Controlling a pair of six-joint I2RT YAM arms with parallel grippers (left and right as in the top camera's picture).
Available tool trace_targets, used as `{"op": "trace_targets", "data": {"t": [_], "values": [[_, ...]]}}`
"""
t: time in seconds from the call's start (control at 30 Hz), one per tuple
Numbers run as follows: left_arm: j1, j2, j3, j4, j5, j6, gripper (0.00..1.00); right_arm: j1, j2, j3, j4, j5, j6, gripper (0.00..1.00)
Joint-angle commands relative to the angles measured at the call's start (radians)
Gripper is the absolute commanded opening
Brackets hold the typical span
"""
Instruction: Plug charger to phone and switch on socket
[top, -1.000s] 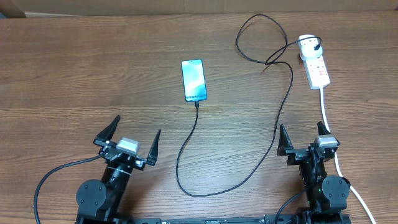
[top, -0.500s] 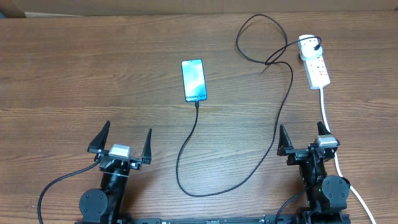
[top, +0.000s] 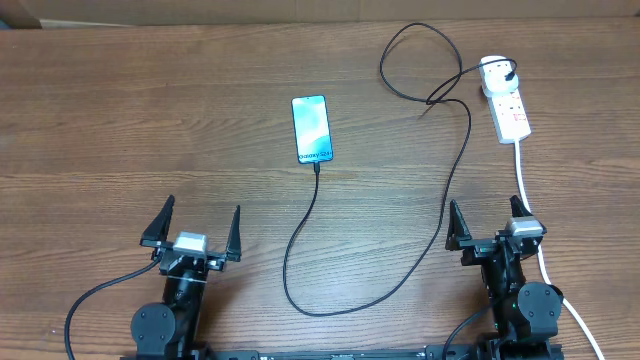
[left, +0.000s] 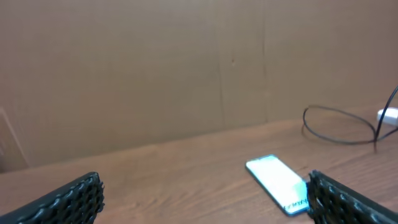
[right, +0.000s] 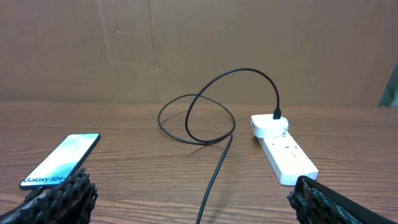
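Left pincer (top: 203, 204) swings back square to the near edge of the bench (top: 120, 120), jaws apart; right pincer (top: 484, 205) sits likewise spread, holding nothing.
Charger (top: 469, 125) appears already seated at the lower end of the phone (top: 311, 129), mid-bench, its plug in the socket (top: 508, 105) at far right. Switching on looks the remaining step: the right arm should press squarely, skirting the cable loop; bare wood lies open between.

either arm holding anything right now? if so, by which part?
Nothing is held. The left gripper and right gripper both stand open and empty, apart from the charger and the phone lying on the table.
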Motion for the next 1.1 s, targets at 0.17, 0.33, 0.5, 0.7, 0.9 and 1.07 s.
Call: {"op": "trace_targets", "data": {"t": [0.17,0.33,0.5,0.7,0.9,1.07], "values": [[0.052,-0.012,-0.007,-0.164,-0.014,-0.01,1.0,0.005,-0.008,-0.01,0.005,0.0,0.002,1.0],[0.056,-0.012,-0.007,-0.185,-0.023,-0.006,1.0,0.005,-0.008,-0.01,0.005,-0.001,0.003,1.0],[0.056,-0.012,-0.007,-0.187,-0.026,-0.006,1.0,0.005,-0.008,-0.01,0.005,0.0,0.002,1.0],[0.055,-0.012,-0.007,-0.187,-0.027,-0.058,1.0,0.005,-0.008,-0.01,0.005,-0.001,0.003,1.0],[0.105,-0.012,-0.007,-0.188,-0.033,-0.106,1.0,0.005,-0.008,-0.01,0.005,0.0,0.002,1.0],[0.116,-0.012,-0.007,-0.188,-0.03,-0.107,1.0,0.005,-0.008,-0.01,0.005,0.0,0.003,1.0]]}}
